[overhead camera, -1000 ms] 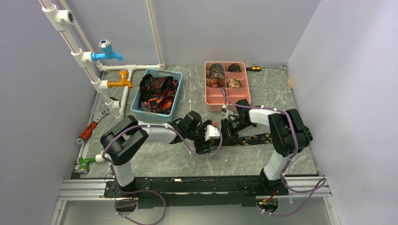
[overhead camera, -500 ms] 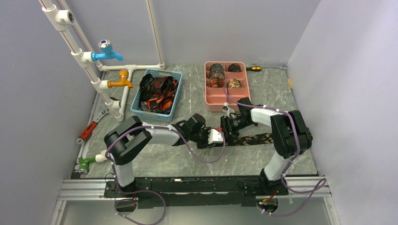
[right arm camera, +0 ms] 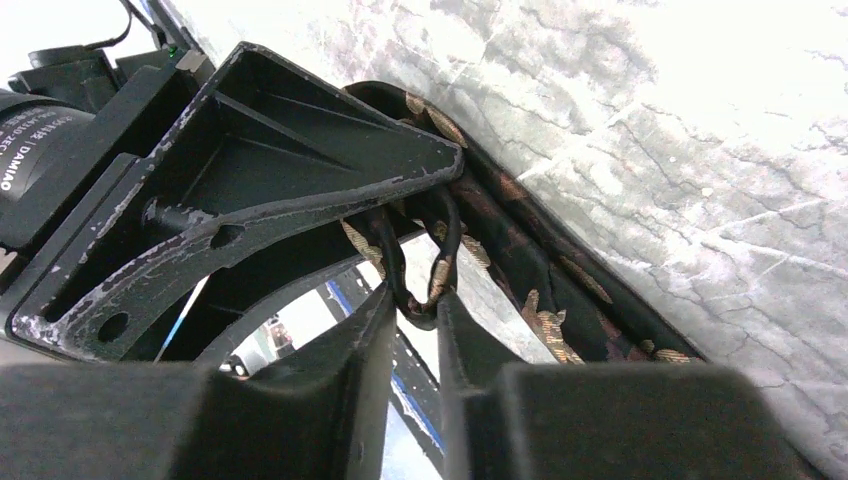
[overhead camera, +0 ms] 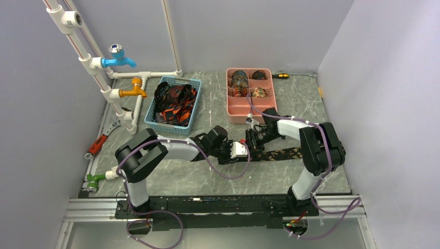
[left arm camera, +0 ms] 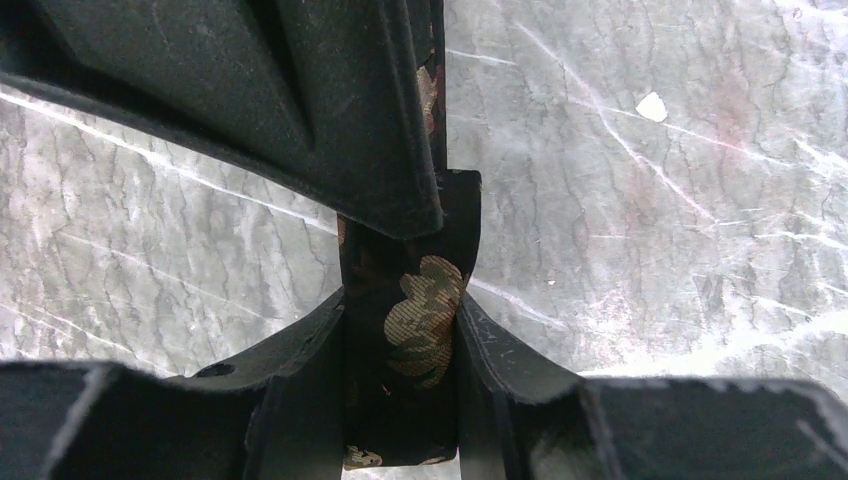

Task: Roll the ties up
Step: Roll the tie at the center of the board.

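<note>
Tie (overhead camera: 283,153), dark w/ gold blossoms, runs flat on the table (overhead camera: 197,179) away behind the right gripper (overhead camera: 253,141); its near end sits betw. both finger pairs. The left gripper (left arm camera: 400,340) is clamped across the strip, prob. as anchor. The right gripper pinches a small fold just past left's tips, prob. to start the coil.
</note>
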